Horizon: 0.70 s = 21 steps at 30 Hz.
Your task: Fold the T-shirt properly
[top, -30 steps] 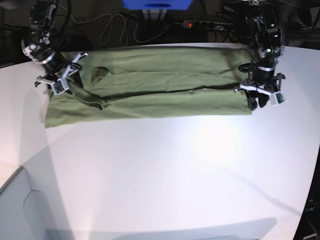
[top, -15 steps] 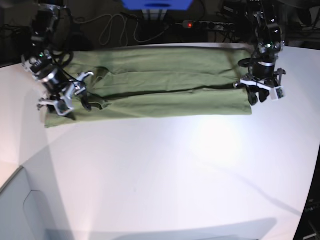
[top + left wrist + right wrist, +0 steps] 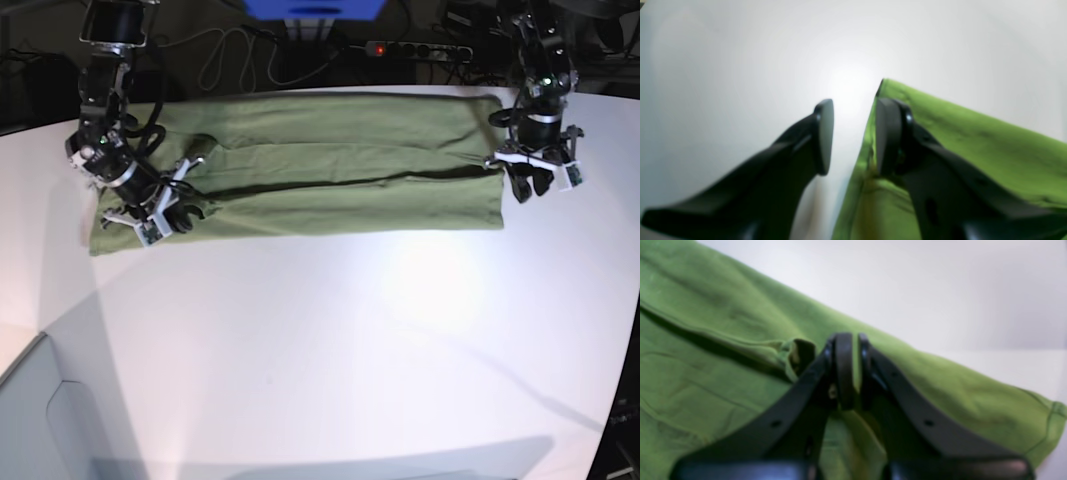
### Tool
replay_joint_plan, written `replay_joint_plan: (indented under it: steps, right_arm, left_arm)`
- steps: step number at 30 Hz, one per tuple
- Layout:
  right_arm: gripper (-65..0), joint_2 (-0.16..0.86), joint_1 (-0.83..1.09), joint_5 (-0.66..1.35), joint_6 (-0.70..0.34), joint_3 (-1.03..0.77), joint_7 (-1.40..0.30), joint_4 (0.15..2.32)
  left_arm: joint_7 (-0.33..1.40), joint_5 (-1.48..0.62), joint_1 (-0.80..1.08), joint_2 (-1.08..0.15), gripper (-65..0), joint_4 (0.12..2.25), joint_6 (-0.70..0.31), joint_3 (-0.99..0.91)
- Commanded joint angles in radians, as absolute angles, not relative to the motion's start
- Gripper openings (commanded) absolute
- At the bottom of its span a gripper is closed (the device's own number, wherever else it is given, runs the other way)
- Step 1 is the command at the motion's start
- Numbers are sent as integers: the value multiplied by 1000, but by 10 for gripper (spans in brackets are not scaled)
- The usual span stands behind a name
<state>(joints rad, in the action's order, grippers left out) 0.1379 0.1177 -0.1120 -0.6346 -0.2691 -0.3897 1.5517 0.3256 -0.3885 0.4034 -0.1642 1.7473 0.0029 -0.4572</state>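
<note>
Starting at the left edge of the white table (image 3: 300, 340), we have the right gripper (image 3: 165, 212) above the T-shirt (image 3: 330, 165), near the collar end of the folded band. In its wrist view the right gripper's (image 3: 850, 370) jaws are nearly together, only a thin slit between the pads, hovering over the T-shirt (image 3: 723, 350) beside a small raised pucker; we cannot tell whether any fabric sits in that slit. The shirt itself stretches as a long, already folded strip along the far edge of the table, almost corner to corner.

Moving right, the left gripper (image 3: 532, 180) sits at the shirt's right end. Its wrist view shows the left gripper (image 3: 853, 133) with jaws clearly parted, straddling the edge of the T-shirt (image 3: 973, 133): one pad over bare table, the other over cloth, nothing held.

The risk, as we judge it: if the left closes here it may catch only the top layer, or nothing, and the fold opens when lifted. An uneven pull between the two ends would skew the strip.
</note>
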Motion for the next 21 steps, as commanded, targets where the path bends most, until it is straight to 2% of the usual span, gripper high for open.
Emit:
replay_joint_plan:
  steps: [1, 14, 19, 21]
  right_arm:
    - [-650, 147, 120, -96, -644, -272, -366, 1567]
    - [-650, 147, 351, -94, -645, -272, -360, 1781]
    - [-650, 147, 363, -94, -645, -282, -360, 1847]
    - [-650, 148, 357, -94, -645, -297, -360, 1850]
  left_arm:
    - [303, -392, 409, -176, -446, 1765, 1, -467]
    - [303, -394, 406, -174, -442, 1765, 1, -460]
    - [303, -509, 417, -179, -441, 1793, -1, -460]
    - [303, -572, 426, -183, -412, 1813, -1, -458]
